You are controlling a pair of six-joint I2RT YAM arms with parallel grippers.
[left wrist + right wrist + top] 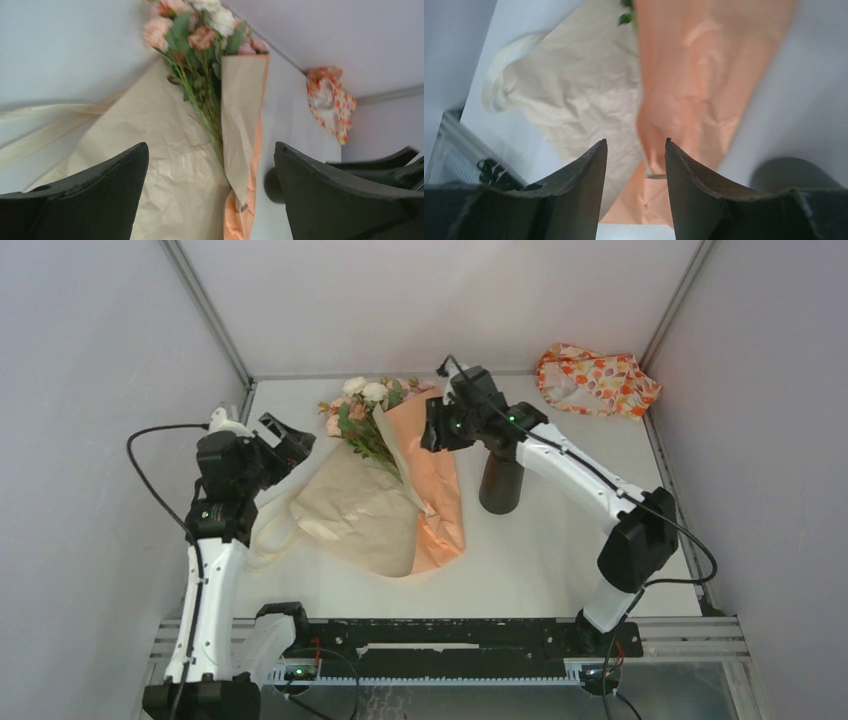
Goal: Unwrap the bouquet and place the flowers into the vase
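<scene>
Bouquet (400,490) lies half-unwrapped on the worktop (560,540) just beside the vase (500,485). Its paper (360,510) looks light and floppy, the stems (207,112) thin and bendable: grip them bunched, low down. Left pincer (211,145) gapes wide; right pincer (636,145), nearer the vase, stands part-open on nothing.

Soft, even light is filling the scene; shadows are lying faint. Just beyond the right end effector (636,150), the bouquet (704,75) is looking blurred.

Half-unwrapped bouquet (400,485) lies beside upright dark vase (500,490).
</scene>
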